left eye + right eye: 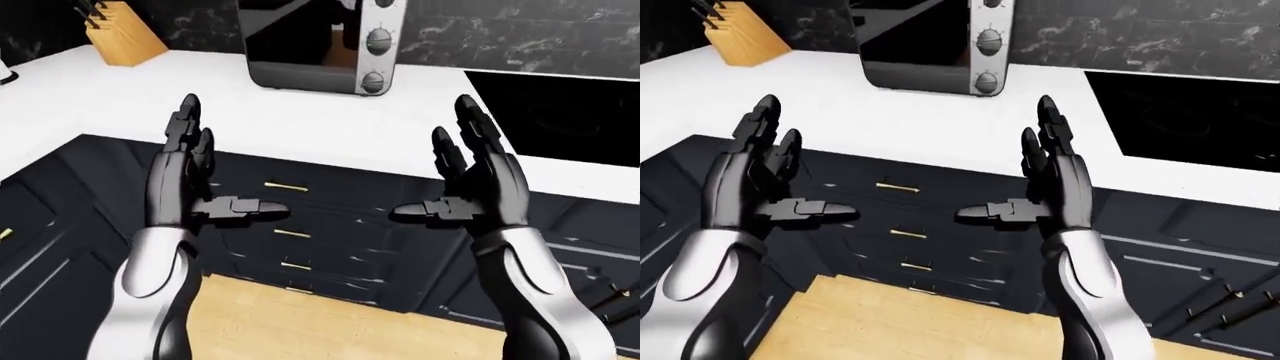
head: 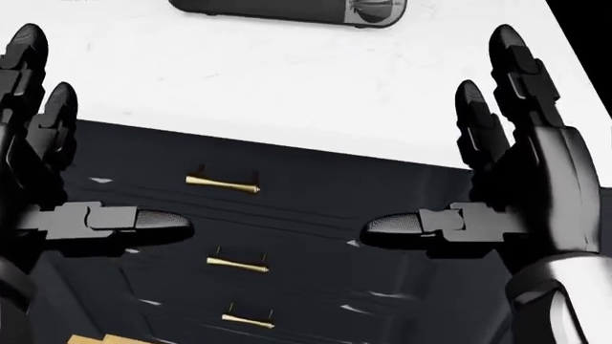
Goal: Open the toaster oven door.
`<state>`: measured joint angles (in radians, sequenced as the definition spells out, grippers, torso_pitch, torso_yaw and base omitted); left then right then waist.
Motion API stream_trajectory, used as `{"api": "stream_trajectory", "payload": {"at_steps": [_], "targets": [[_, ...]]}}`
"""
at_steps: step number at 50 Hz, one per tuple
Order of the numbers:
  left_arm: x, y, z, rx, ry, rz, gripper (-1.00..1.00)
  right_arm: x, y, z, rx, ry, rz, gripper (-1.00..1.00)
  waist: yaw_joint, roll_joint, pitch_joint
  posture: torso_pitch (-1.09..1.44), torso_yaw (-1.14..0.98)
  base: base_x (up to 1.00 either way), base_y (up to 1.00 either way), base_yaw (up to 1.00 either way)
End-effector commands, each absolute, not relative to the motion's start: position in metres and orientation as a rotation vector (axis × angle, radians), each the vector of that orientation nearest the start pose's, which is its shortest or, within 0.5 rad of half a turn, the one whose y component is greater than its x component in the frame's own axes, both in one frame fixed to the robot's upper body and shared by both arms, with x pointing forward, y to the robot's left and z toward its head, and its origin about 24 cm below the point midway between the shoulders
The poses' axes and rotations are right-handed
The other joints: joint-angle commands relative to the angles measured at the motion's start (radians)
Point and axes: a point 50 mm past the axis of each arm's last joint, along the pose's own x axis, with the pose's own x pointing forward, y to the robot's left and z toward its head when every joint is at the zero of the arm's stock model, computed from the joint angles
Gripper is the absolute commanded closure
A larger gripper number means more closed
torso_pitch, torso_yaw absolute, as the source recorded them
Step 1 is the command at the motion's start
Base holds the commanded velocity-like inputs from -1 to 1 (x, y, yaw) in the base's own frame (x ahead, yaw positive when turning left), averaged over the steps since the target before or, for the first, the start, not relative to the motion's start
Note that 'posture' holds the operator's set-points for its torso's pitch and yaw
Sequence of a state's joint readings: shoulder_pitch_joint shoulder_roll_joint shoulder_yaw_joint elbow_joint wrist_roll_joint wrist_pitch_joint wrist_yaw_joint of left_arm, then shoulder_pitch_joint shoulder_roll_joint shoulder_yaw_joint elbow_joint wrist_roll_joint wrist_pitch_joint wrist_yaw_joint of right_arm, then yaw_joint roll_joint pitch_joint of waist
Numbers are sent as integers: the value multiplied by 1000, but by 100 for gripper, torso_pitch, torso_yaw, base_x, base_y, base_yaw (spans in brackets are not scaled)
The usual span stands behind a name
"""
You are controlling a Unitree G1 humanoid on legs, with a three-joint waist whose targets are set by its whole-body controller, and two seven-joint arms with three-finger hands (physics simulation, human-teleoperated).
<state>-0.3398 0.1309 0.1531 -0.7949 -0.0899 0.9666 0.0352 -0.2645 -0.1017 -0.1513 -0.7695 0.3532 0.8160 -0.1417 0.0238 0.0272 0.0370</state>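
The toaster oven (image 1: 320, 45) stands on the white counter (image 1: 300, 120) at the top middle of the left-eye view, silver with a dark glass door (image 1: 295, 34) that looks shut and round knobs (image 1: 378, 41) down its right side. Its top is cut off by the frame. Only its bottom edge shows in the head view (image 2: 287, 8). My left hand (image 1: 195, 176) and right hand (image 1: 470, 176) are both open and empty, palms facing each other, held up below the counter edge, well short of the oven.
A wooden knife block (image 1: 120, 30) stands at the counter's top left. A black cooktop (image 1: 560, 112) lies to the right of the oven. Dark drawers with gold handles (image 1: 287, 186) run below the counter. Wooden floor (image 1: 320, 322) shows at the bottom.
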Motion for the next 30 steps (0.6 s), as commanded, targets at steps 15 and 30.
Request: {"api": "stream_trajectory", "payload": {"at_steps": [15,30], "targets": [[244,164,219,50,-252,23,-100,238,-159,213,151,-294,43,-100,-34,-41,4,0,0,45,0,0],[243,166,217,47,-253,25,-100,235,-161,213,160,-310,41,-100,-10,-9,-16,0,0,37,0,0]]}}
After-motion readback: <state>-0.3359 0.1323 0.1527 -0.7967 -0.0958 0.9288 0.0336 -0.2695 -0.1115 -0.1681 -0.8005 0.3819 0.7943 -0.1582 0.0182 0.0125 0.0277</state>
